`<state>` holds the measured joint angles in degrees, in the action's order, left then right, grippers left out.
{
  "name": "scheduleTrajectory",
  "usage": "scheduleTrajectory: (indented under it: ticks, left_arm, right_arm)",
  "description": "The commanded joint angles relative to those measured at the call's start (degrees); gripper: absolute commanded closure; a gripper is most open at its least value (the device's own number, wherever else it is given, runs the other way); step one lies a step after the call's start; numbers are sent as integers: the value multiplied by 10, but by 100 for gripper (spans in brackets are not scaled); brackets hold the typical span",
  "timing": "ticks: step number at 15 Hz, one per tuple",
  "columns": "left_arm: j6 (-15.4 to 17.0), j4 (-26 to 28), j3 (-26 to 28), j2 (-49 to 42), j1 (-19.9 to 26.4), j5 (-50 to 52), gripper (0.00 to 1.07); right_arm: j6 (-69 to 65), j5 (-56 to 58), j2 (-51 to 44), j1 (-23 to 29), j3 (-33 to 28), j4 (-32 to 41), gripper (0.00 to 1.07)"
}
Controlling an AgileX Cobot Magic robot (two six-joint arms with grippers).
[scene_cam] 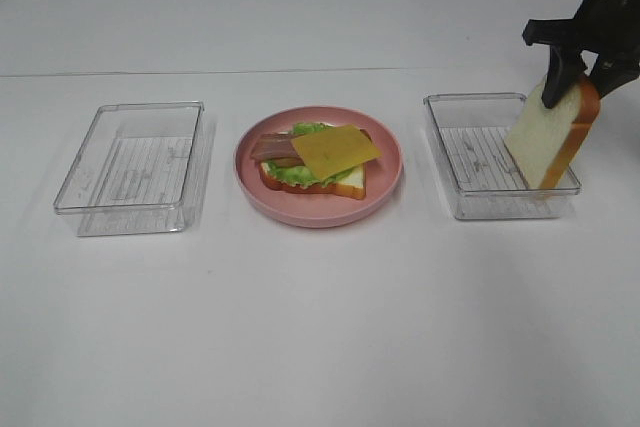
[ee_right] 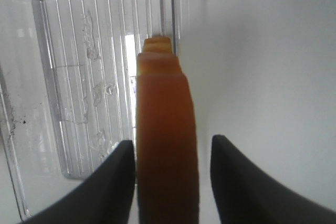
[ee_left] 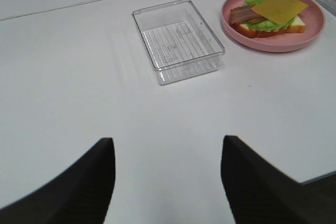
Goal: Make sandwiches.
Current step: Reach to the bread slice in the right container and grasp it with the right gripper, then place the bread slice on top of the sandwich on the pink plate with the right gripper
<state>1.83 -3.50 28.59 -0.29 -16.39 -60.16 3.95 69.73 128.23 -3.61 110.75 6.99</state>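
Standing nearly on edge, a bread slice (scene_cam: 553,137) leans in the right side of the right clear tray (scene_cam: 452,159), between the right gripper's closing fingers: soft white face toward the plate, smooth orange-brown crust along its outer edge. From the right wrist view the crust (ee_right: 165,145) runs as a rounded orange band between the two dark fingers (ee_right: 113,182); one finger touches it, the other shows a thin gap, so the grip is not yet tight.

On the round pink plate (scene_cam: 385,179), the open sandwich stack (scene_cam: 315,159): white bread slice at the bottom with crust rim, ruffled green lettuce, brown bacon strips, and a flat square yellow cheese slice (scene_cam: 335,150) laid askew on top.

Left clear tray (scene_cam: 130,162), rectangular, ribbed floor, glossy walls, sits left of the plate, well apart from it. Both trays flank the plate on a matte white table (scene_cam: 320,327).

Left gripper (ee_left: 168,182) hangs over bare table, dark fingers spread wide, holding nothing.
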Motion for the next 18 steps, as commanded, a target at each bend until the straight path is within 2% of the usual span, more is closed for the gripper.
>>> scheduleTrajectory:
  ticks: [1, 2, 3, 6, 7, 14, 16, 18]
  left_arm:
    - [2, 0, -1, -13, -2, 3, 49]
    - [2, 0, -1, -13, -2, 3, 49]
    - [2, 0, -1, -13, -2, 3, 49]
    - [2, 0, -1, -13, -2, 3, 49]
    - [2, 0, -1, -13, -2, 3, 49]
    - [2, 0, -1, -13, -2, 3, 49]
    - [2, 0, -1, -13, -2, 3, 49]
    - [2, 0, -1, -13, -2, 3, 49]
  right_arm:
    - [10, 28, 3, -3, 1, 3, 89]
    - [10, 28, 3, -3, 1, 3, 101]
    - [10, 32, 2, -3, 1, 3, 107]
    - [10, 39, -3, -3, 1, 15, 107]
    - [10, 40, -10, -3, 2, 40, 107]
    - [93, 41, -48, -1, 1, 297, 107]
    - [106, 41, -44, 19, 1, 335, 107]
    - [106, 30, -23, 74, 1, 345, 107]
